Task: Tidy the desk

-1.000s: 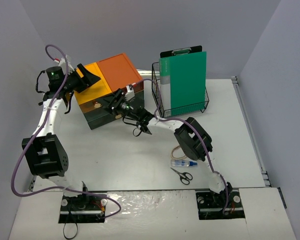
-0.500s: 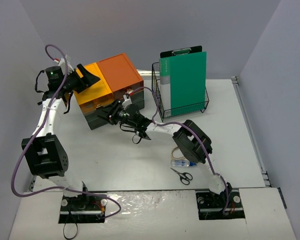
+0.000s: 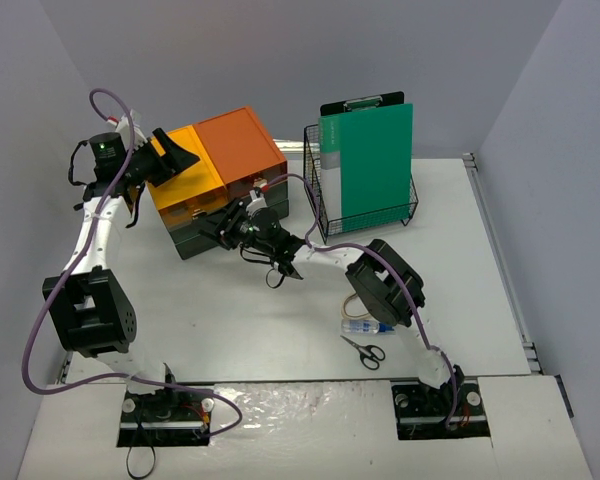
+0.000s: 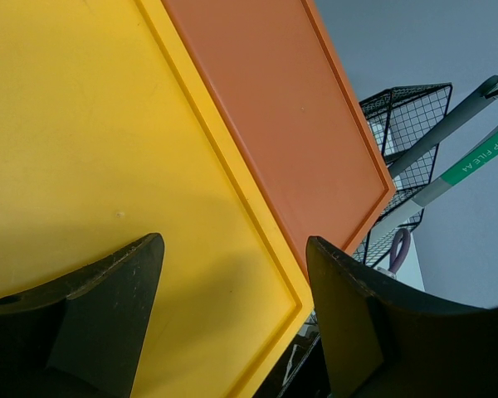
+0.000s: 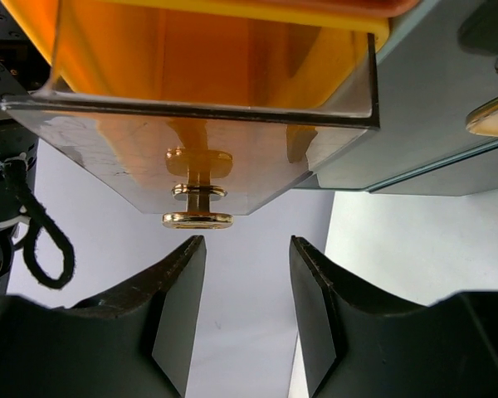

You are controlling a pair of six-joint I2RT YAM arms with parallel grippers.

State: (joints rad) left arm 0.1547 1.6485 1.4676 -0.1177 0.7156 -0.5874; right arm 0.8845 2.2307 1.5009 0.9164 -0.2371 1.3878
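Right gripper [image 5: 247, 249] stood parted just short of the gold drawer knob [image 5: 197, 220]. Left gripper [image 4: 232, 253] hung parted above the yellow top [image 4: 83, 124].

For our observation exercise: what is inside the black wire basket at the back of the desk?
A green clipboard stands upright in the wire basket, clip at the top. It covers most of the basket's inside, so anything behind it is hidden.

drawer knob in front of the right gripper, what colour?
Shiny gold knob; clearest in the right wrist view.
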